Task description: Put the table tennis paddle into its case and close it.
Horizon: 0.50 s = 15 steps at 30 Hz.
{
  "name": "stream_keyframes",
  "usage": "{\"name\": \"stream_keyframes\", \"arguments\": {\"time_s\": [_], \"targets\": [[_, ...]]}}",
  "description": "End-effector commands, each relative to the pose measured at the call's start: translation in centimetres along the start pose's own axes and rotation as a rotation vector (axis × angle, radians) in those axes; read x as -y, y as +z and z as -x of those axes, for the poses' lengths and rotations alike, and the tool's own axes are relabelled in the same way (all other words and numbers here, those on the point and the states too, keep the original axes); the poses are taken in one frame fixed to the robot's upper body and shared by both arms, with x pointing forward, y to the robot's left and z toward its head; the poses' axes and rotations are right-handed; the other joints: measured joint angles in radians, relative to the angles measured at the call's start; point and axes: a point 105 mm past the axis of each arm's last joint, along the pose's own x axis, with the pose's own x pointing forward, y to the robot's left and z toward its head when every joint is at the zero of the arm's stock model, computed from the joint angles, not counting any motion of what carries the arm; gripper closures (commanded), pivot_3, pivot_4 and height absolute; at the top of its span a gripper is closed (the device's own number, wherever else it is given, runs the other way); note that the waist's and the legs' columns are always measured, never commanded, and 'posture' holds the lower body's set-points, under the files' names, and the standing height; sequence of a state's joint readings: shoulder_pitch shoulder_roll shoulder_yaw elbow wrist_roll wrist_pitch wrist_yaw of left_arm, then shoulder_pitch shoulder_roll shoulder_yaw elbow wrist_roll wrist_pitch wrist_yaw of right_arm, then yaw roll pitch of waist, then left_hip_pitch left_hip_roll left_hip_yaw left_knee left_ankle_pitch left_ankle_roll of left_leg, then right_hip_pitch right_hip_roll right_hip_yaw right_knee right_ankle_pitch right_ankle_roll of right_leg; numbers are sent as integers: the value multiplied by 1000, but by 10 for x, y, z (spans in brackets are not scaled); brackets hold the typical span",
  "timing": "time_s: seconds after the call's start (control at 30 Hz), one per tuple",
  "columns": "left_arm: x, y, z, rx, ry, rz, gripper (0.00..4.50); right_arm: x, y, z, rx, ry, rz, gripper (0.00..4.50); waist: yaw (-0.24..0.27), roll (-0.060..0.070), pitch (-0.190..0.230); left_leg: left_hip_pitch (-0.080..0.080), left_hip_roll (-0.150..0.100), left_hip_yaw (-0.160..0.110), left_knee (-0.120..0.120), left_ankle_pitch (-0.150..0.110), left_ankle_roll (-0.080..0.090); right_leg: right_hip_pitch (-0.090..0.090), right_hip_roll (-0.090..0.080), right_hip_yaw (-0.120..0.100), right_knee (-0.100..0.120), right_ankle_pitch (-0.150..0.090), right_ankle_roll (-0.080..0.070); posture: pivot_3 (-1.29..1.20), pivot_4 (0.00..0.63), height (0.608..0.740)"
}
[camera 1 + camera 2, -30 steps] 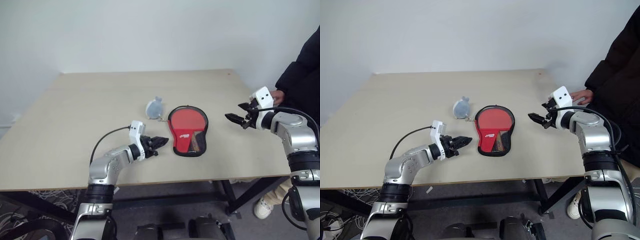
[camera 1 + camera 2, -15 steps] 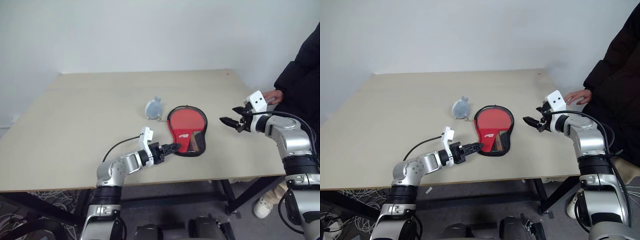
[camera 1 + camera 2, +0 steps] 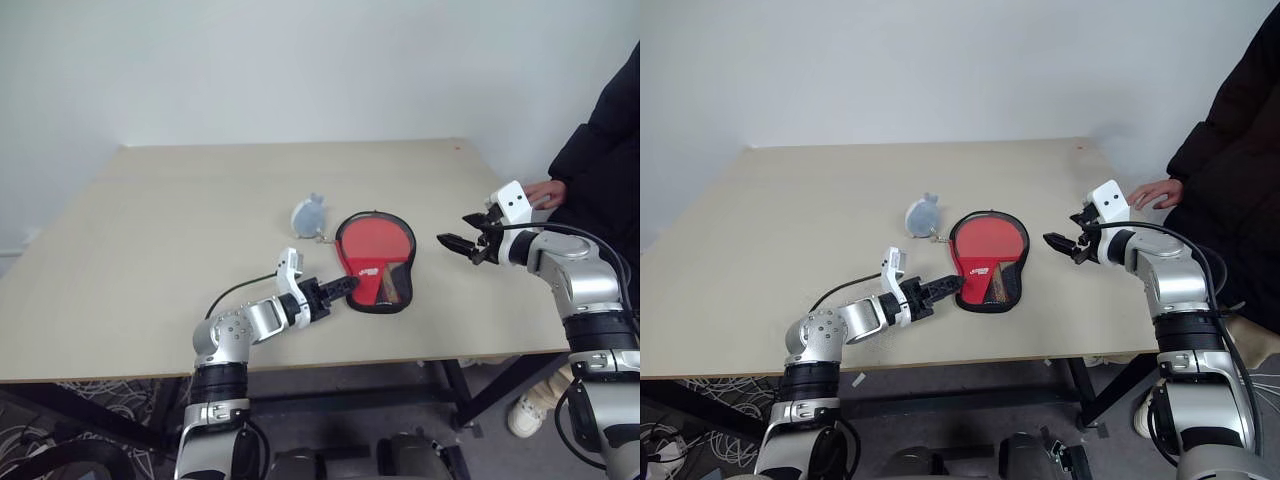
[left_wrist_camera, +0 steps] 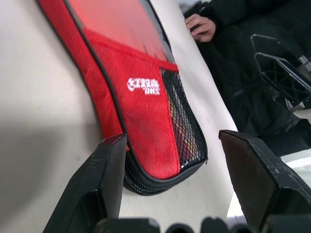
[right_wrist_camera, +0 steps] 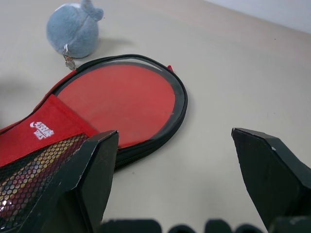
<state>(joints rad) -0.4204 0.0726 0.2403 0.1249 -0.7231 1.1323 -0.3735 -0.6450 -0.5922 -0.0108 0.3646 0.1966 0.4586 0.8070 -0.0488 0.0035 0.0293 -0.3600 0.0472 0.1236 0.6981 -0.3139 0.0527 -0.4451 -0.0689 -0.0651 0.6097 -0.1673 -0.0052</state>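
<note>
Left side first: the left gripper (image 3: pixel 343 287) sits low over the table (image 3: pixel 150 250), fingers apart, tips right at the narrow handle end of the case (image 3: pixel 376 262). Its wrist view shows the black zipper edge of that end lying between the two fingers (image 4: pixel 109 179), not yet pinched. Just left of the case lies a small grey-blue plush toy on a short chain, close to the round end. The red paddle (image 5: pixel 121 102) appears to be already inside, its face showing through the clear front.

Over on the right, the right gripper (image 3: pixel 458 243) hangs above the table, fingers spread wide, well clear of the case, with a person's hand (image 3: pixel 548 191) resting on the table edge behind it.

The risk as I see it: the case is soft and unpinned, so a one-sided nudge or tug on the zipper could skid it across the table toward the plush toy rather than close it. The zipper pull is too small to make out.
</note>
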Motion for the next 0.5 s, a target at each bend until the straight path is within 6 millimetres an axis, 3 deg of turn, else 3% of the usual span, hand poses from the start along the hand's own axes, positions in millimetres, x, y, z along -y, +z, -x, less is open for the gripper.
{"name": "stream_keyframes", "arguments": {"time_s": [0.03, 0.27, 0.5], "targets": [[1, 2, 4, 11, 23, -8, 1290, 0, 16, 3, 61, -7, 15, 486, -1, 0, 0, 0, 0, 0, 0, 0, 0, 0, 0, 0, 0, 0, 0, 0, 0, 740], [-12, -9, 11, -9, 80, 49, 1290, -3, 15, 3, 61, -4, 9, 486, -1, 0, 0, 0, 0, 0, 0, 0, 0, 0, 0, 0, 0, 0, 0, 0, 0, 740], [-7, -16, 1, -15, 35, 83, 1290, -5, 16, 3, 64, 2, 4, 486, 0, 0, 0, 1, 0, 0, 0, 0, 0, 1, 0, 1, 0, 0, 0, 0, 0, 740]]}}
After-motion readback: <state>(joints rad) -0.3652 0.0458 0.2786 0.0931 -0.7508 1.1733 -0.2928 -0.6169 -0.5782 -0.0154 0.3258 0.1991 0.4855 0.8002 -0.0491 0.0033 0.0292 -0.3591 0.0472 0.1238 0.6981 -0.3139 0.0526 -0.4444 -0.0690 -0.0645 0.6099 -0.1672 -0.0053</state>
